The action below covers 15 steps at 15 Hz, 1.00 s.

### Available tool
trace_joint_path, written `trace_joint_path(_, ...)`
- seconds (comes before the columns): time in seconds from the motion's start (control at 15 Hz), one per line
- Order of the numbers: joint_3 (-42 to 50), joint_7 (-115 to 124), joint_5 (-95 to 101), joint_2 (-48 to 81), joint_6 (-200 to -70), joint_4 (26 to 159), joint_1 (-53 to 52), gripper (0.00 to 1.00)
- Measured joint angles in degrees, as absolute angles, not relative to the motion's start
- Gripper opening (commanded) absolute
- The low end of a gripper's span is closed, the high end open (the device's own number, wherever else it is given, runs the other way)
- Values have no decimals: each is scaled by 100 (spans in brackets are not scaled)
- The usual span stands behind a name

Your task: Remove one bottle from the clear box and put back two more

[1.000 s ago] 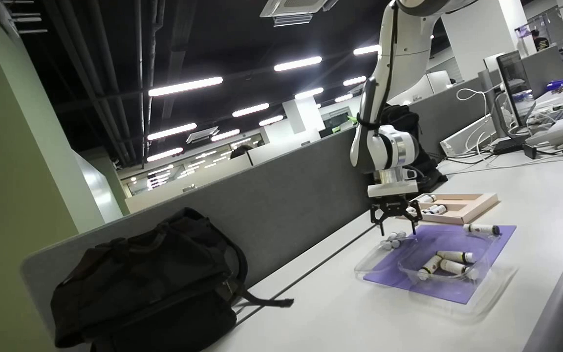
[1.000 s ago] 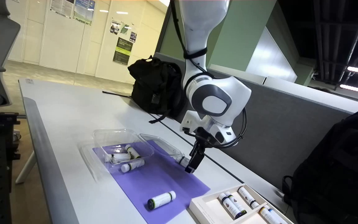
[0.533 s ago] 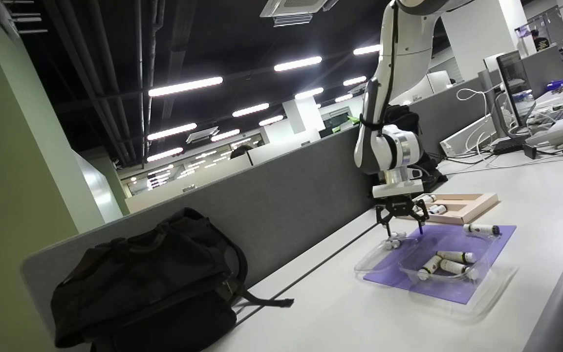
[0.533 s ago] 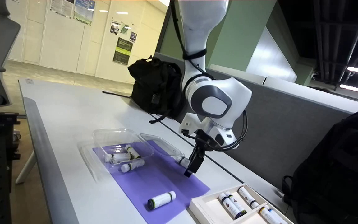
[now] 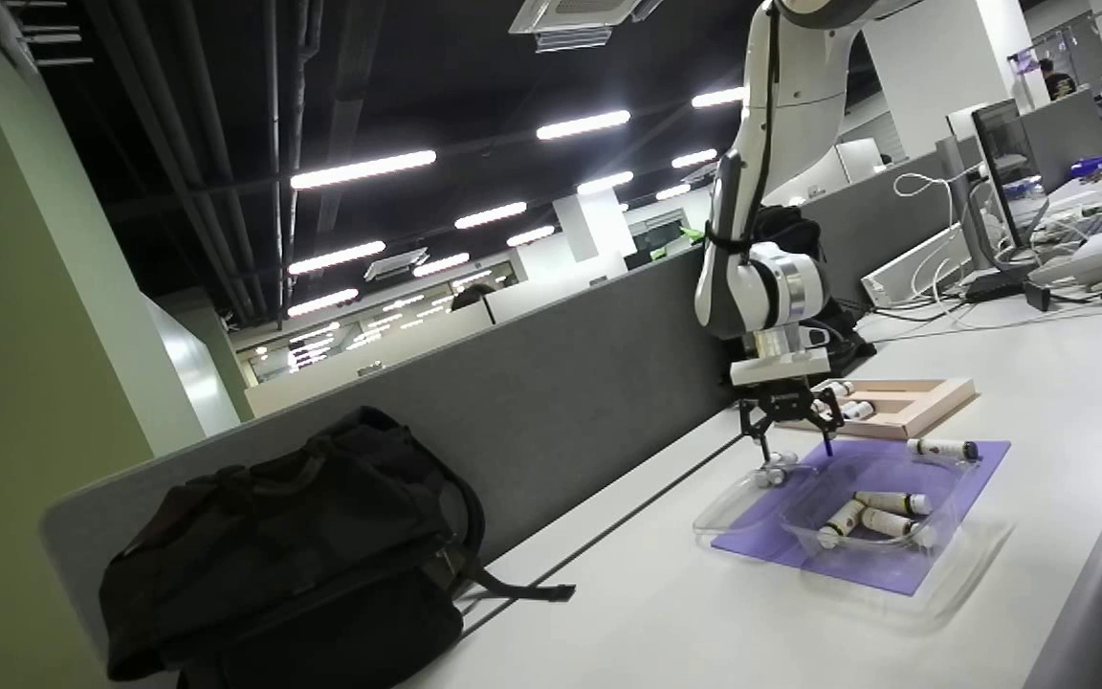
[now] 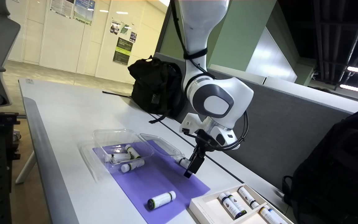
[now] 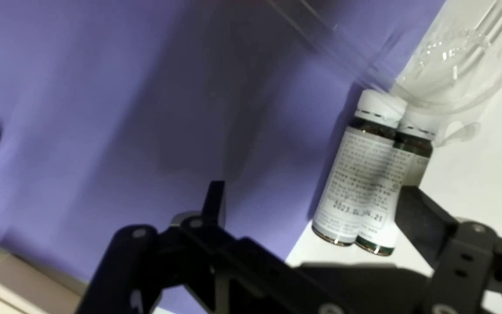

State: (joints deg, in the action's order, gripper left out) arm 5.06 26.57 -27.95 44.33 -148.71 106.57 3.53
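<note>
Where the wrist view looks down, a pair of bottles (image 7: pixel 353 183) lies side by side along the edge of the purple mat (image 7: pixel 146 109), white caps at the rim of a clear flap (image 7: pixel 451 61), bases on the white counter (image 7: pixel 490 187). Labels: packed rows of small print, blurred; one stamped date opens "2023", later digits uncertain. Posters (image 6: pixel 123 50) in the background, lettering too small to read.

In both exterior views, the clear box (image 6: pixel 113 137) stands at one end of the mat, three bottles (image 6: pixel 120 157) lying inside, close together at different angles. A single bottle (image 6: pixel 162 200) on its side on the mat, outside the box. Pale tray (image 6: pixel 197 210) by the mat's opposite end; five bottles (image 6: pixel 229 206) show in its compartments.

Arm (image 5: pixel 804 67) hangs from the top of an exterior view, pincer (image 5: pixel 798 457) pointing down beside the mat's edge, near the grey partition (image 5: pixel 608 383). Jaws spread wide. In the wrist view the pair lies between the fingertips (image 7: pixel 214 198), close to one, well off the other; the close one covers part of a label, contact cannot be told. Black bag (image 5: pixel 302 555) on the counter, well apart from the pincer.
</note>
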Motion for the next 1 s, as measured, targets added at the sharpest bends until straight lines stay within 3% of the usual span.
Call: trace_joint_path(1.0,607,2739,-2695,4217,-14569,10977,316,100)
